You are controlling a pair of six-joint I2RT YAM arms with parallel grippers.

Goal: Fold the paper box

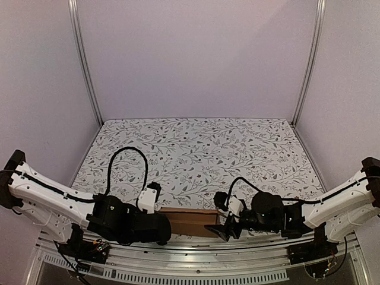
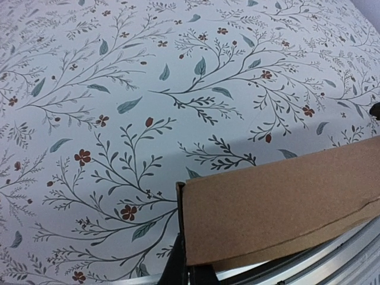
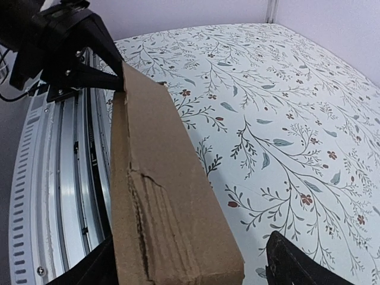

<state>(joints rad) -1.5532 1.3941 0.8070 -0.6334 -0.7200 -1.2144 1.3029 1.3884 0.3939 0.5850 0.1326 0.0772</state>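
The paper box (image 1: 190, 221) is a plain brown oblong box lying along the table's near edge between the two arms. My left gripper (image 1: 165, 228) is shut on its left end. In the left wrist view its fingertips (image 2: 189, 268) pinch the end wall of the box (image 2: 279, 202). My right gripper (image 1: 224, 228) stands open around the right end. In the right wrist view the box (image 3: 160, 178) runs away from me, with a creased, torn patch near its end. One finger (image 3: 89, 268) sits at its left side. The other finger (image 3: 291, 261) is well apart from it.
The floral tablecloth (image 1: 196, 148) covers the table behind the box. A metal rail (image 3: 53, 178) runs along the near edge right beside the box. Pale walls and frame posts (image 1: 83, 59) enclose the back and sides.
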